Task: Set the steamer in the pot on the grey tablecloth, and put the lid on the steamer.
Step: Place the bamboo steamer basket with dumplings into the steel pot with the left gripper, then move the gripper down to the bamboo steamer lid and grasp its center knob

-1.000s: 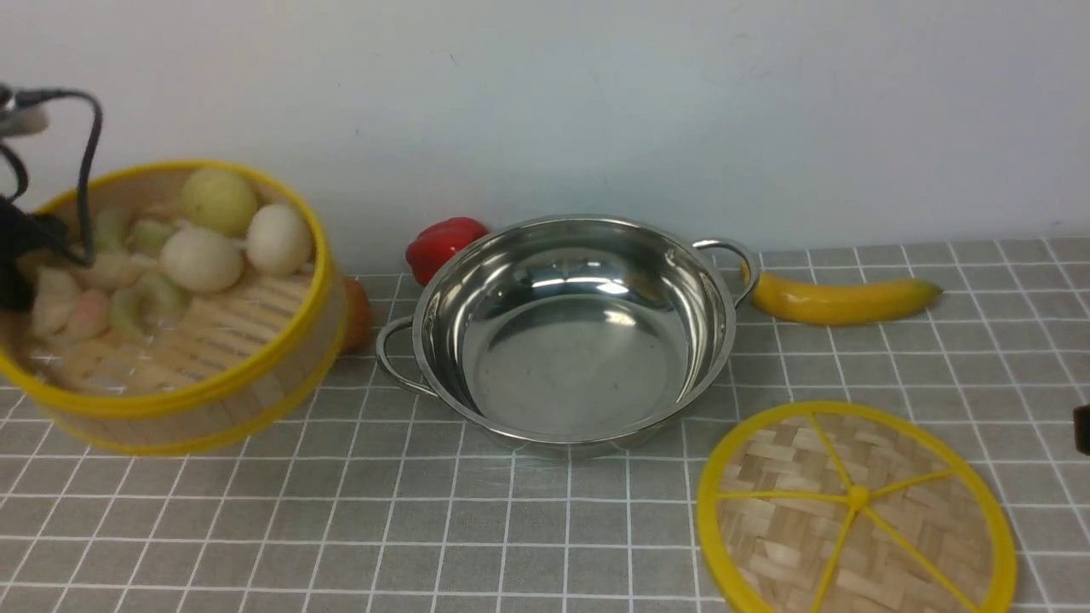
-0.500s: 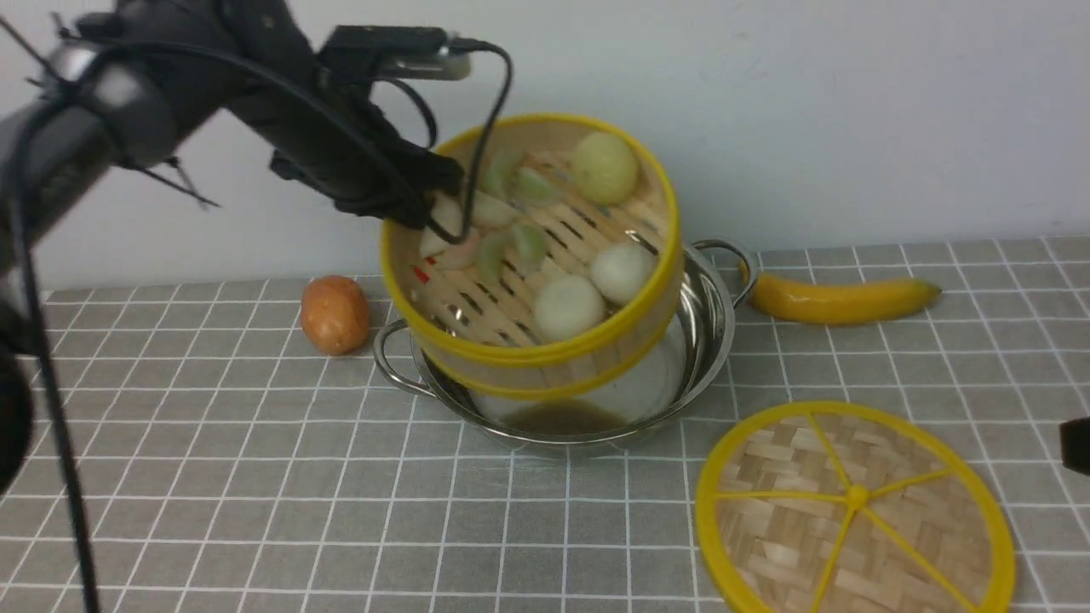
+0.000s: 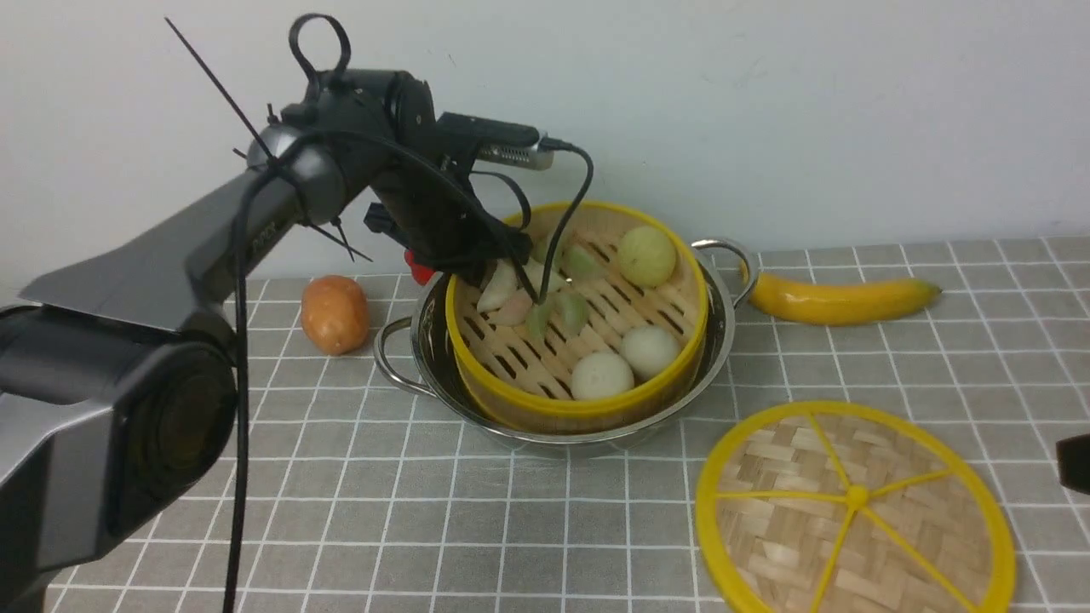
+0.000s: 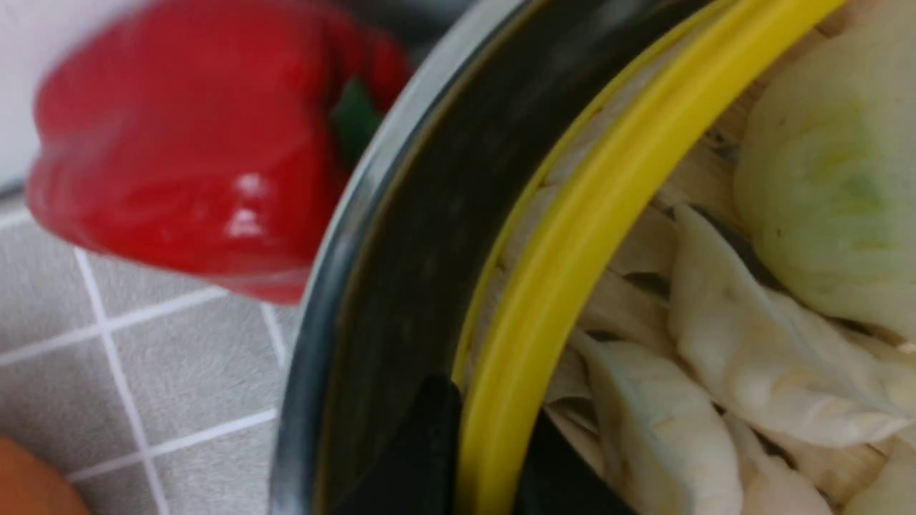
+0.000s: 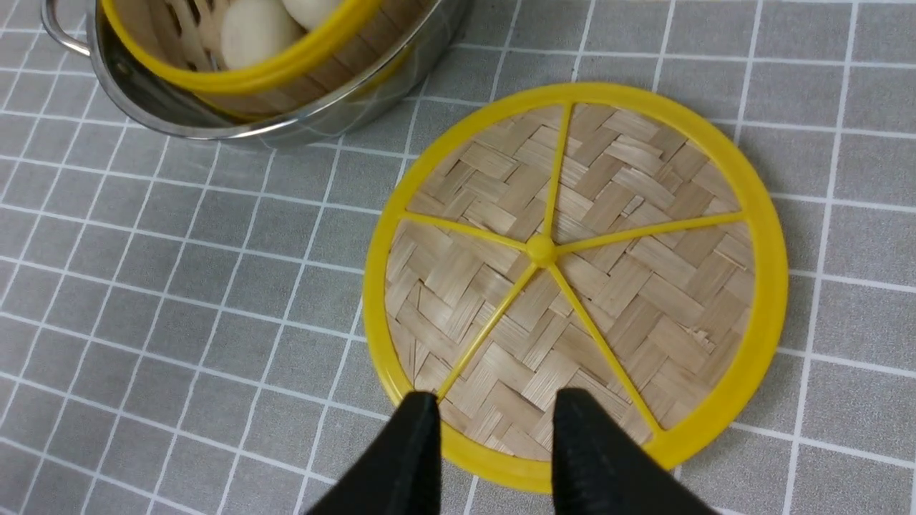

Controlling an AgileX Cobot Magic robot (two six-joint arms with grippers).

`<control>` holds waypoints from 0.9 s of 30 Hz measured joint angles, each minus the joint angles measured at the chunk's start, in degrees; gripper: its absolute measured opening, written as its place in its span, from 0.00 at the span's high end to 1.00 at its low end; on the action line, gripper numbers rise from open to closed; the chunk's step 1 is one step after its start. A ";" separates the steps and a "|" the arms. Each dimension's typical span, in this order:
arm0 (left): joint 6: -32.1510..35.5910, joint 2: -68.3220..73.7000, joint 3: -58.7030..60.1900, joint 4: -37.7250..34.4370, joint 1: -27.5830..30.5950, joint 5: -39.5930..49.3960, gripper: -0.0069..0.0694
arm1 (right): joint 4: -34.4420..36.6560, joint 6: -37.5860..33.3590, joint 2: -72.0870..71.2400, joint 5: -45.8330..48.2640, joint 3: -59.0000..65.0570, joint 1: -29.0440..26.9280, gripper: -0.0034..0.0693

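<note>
Steamer [image 3: 613,311], front view: round bamboo basket with no long axis, open side up. It sits inside the pot [image 3: 722,328] with its yellow rim standing above the steel rim; whether it sits level cannot be told.
- Contents: two white buns [image 3: 602,375], one yellow-green bun [image 3: 647,255], pale dumplings [image 3: 511,298].
- The pot stands on the grey tablecloth [image 3: 426,511] midway along its far edge, one loop handle pointing left, the other right and away.
- Left gripper [image 3: 494,260] reaches down onto the basket's far-left rim.
- Lid [image 3: 856,511] lies flat, spoked face up, toward the tablecloth's near right corner, apart from the pot.
- Banana [image 3: 839,298] lies lengthwise along the far edge, right of the pot.
- Orange-brown round fruit [image 3: 335,313] sits left of the pot.
- Red pepper [image 3: 415,268] is mostly hidden behind the left arm.

Left wrist view: shows the grip that the front view hides.
- Two dark fingers [image 4: 422,458] stand one outside and one inside the steamer's yellow rim, pinching it.
- The pot's wall runs just outside the basket wall.
- The red pepper shows nearly whole here, on the cloth close beside the pot.

Right wrist view: the only view of this pincer's jaws.
- Right gripper [image 5: 494,458] is spread, with nothing between its fingers [image 5: 418,458], above the lid's rim; contact cannot be told.
- Five yellow spokes meet at the lid's hub.
- Part of the pot and steamer shows beyond the lid.
</note>
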 joint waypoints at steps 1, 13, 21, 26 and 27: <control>-0.12 0.56 0.00 0.52 0.00 0.00 0.87 | 0.00 0.00 0.00 0.00 0.00 0.00 0.62; -0.88 2.54 -0.45 -1.19 0.11 -0.44 0.78 | 0.22 0.07 0.00 0.01 0.00 0.00 0.62; -0.95 3.01 -6.56 0.25 0.05 5.28 0.44 | 1.35 1.48 0.00 0.24 0.00 0.00 0.62; -0.95 2.33 -13.89 3.28 0.01 10.27 0.31 | 2.37 1.54 0.00 0.24 0.00 0.00 0.62; -0.95 1.84 -14.59 3.84 0.01 10.71 0.29 | 2.51 1.48 0.00 0.24 0.00 0.00 0.62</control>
